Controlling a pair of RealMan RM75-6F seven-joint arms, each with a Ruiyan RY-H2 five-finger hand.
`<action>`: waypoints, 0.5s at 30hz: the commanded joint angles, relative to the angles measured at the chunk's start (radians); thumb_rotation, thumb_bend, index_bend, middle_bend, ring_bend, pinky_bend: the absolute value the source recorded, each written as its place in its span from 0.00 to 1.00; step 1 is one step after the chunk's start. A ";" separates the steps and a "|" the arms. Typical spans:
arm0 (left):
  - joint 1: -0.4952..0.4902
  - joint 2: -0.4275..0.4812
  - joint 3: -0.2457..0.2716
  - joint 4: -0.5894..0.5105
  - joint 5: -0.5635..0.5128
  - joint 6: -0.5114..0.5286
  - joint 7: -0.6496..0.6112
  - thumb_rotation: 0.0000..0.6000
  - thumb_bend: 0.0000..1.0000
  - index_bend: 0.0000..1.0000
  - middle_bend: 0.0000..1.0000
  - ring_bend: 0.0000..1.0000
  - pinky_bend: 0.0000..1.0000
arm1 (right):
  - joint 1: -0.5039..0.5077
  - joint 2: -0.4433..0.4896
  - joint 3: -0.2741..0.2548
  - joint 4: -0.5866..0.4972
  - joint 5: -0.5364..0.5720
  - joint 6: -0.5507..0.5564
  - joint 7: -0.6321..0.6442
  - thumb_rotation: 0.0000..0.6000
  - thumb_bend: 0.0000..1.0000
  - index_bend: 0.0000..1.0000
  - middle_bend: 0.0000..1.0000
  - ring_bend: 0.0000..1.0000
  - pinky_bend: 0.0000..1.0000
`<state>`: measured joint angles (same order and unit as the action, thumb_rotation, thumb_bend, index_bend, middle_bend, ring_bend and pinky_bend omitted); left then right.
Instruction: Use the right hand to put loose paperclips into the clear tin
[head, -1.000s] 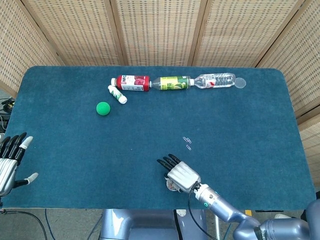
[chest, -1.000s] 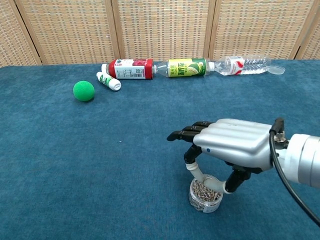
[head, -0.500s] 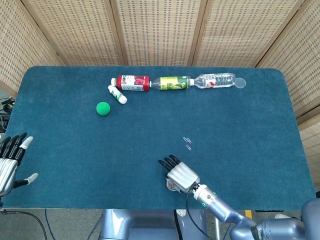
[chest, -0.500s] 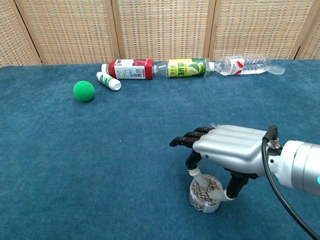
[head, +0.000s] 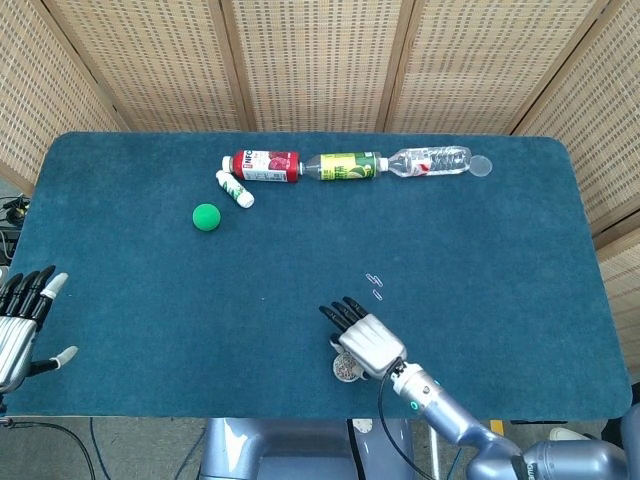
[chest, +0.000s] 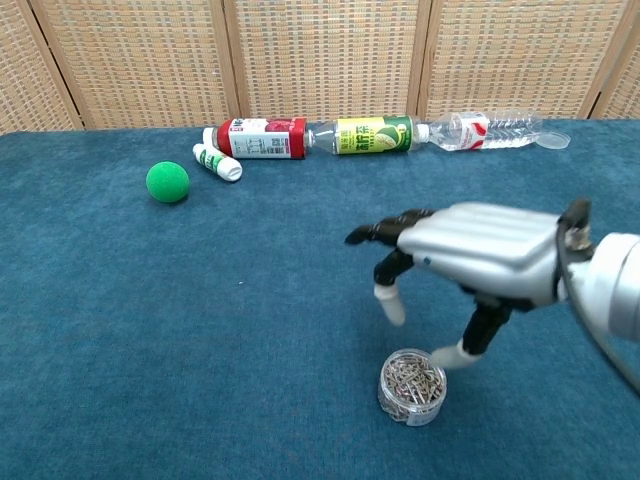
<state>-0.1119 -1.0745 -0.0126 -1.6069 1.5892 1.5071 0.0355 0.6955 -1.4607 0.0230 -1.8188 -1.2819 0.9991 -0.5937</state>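
A small clear tin (chest: 411, 386) full of paperclips stands near the table's front edge; the head view shows it as a round tin (head: 346, 368) just left of my right hand. My right hand (chest: 478, 264) hovers above and behind the tin with its fingers apart and nothing in them, also seen as the right hand (head: 366, 340) from above. Three loose paperclips (head: 375, 285) lie on the cloth beyond the hand. My left hand (head: 22, 322) hovers at the table's left edge, fingers spread and empty.
Along the far side lie a red-labelled bottle (head: 265, 165), a green-labelled bottle (head: 346, 165), a clear water bottle (head: 430, 160) and a small white bottle (head: 235, 188). A green ball (head: 206, 216) sits near them. The blue cloth (head: 480, 260) covers the table.
My right hand has lifted off the tin and moved up and slightly away from it; its fingertips no longer reach into the tin. The left hand has stayed put.
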 joint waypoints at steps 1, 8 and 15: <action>0.002 0.003 -0.001 -0.001 0.001 0.006 -0.006 1.00 0.00 0.00 0.00 0.00 0.00 | -0.044 0.085 0.002 -0.041 -0.066 0.082 0.041 1.00 0.17 0.48 0.03 0.00 0.00; 0.014 0.020 0.006 -0.015 0.017 0.028 -0.008 1.00 0.00 0.00 0.00 0.00 0.00 | -0.202 0.238 -0.063 0.034 -0.193 0.295 0.214 1.00 0.00 0.07 0.00 0.00 0.00; 0.031 0.021 0.016 -0.019 0.051 0.066 0.007 1.00 0.00 0.00 0.00 0.00 0.00 | -0.386 0.256 -0.123 0.145 -0.263 0.515 0.348 1.00 0.00 0.00 0.00 0.00 0.00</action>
<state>-0.0826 -1.0528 0.0014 -1.6260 1.6382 1.5710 0.0407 0.3836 -1.2168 -0.0715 -1.7262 -1.5087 1.4319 -0.2785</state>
